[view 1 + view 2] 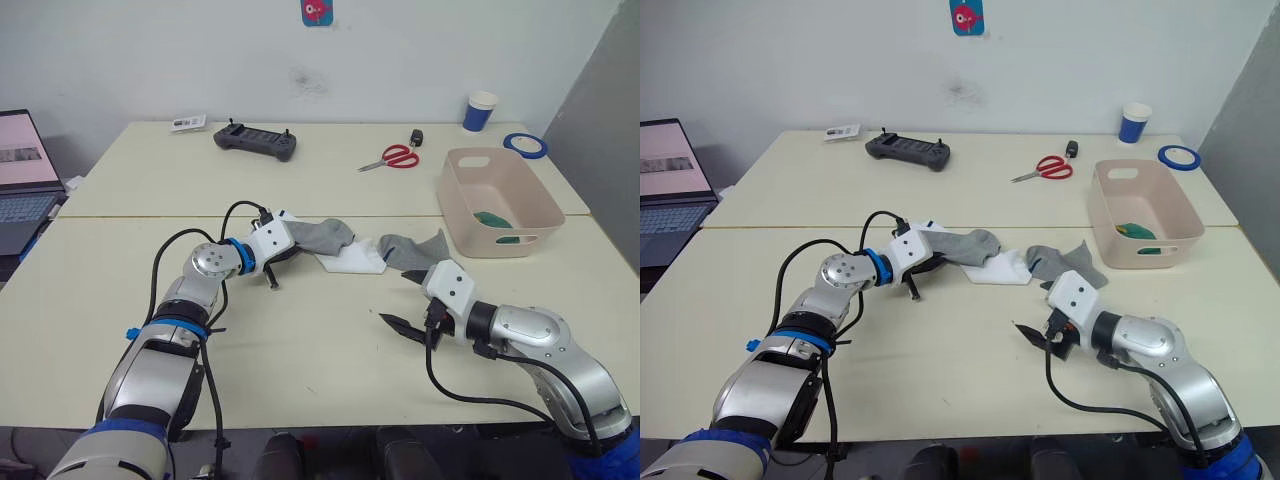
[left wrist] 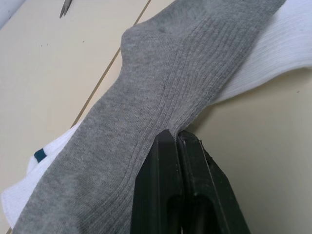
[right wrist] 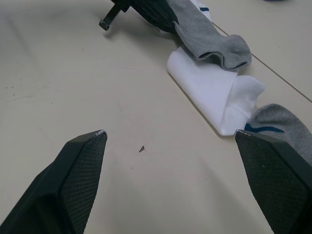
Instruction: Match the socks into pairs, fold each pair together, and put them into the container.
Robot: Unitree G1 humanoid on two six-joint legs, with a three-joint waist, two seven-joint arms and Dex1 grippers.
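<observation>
Where white sock (image 3: pixel 214 92) hides under grey sock (image 2: pixel 146 97): left hand (image 2: pixel 178 141) clamped on grey, right hand (image 3: pixel 170 161) agape.

The grey ribbed knit sock (image 2: pixel 161 92) is soft matt cloth, its ribs running lengthwise, pinched by the left end effector (image 2: pixel 178 141) with smooth black plastic fingers (image 2: pixel 163 195). The folded white cotton-like sock (image 3: pixel 214 95) under it has a finer, plainer weave (a dark-blue mark shows at the cuff). The right end effector (image 3: pixel 173 185) has fingers (image 3: pixel 78 170) with a finely textured, matt black face. The cream bench top (image 3: pixel 73 73) looks smooth and matt, faintly speckled. The pale pink rectangular plastic tub (image 1: pixel 500 195) has a smooth, slightly satin wall.
</observation>
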